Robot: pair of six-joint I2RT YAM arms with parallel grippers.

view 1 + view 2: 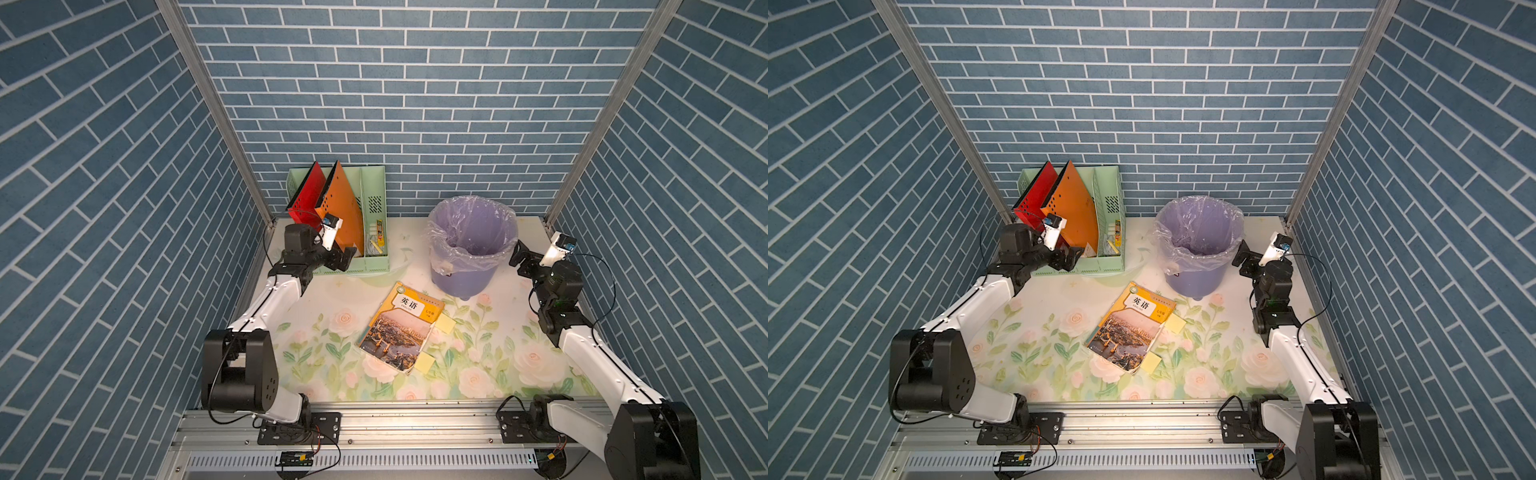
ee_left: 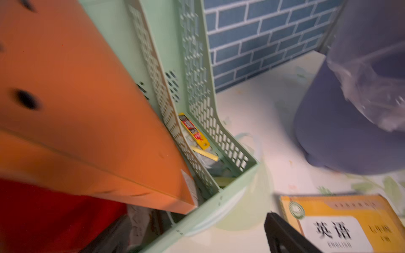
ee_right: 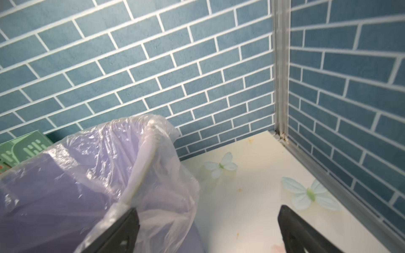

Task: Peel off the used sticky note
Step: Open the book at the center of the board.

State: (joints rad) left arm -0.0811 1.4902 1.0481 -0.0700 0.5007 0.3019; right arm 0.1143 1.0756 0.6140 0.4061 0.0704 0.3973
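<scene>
Just past the front rail (image 1: 415, 417), I see the textbook (image 1: 397, 330) lying flat with one yellow sticky note (image 1: 424, 363) at its near corner and a second note (image 1: 446, 323) on its right edge, both well apart from either gripper. Farther back, the left gripper (image 1: 351, 254) hangs spread and empty by the file rack (image 1: 374, 183), the right gripper (image 1: 516, 255) likewise beside the bin (image 1: 461, 274).

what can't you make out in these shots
- Far note, near note: any writing is too small to read in both top views. Their stuck ends are hidden by the book. Neither shows in a wrist view.
- Organizer slot contents: blurred in the left wrist view, tiny in the top views.
- Book in the left wrist view: cut off by the frame edge.
</scene>
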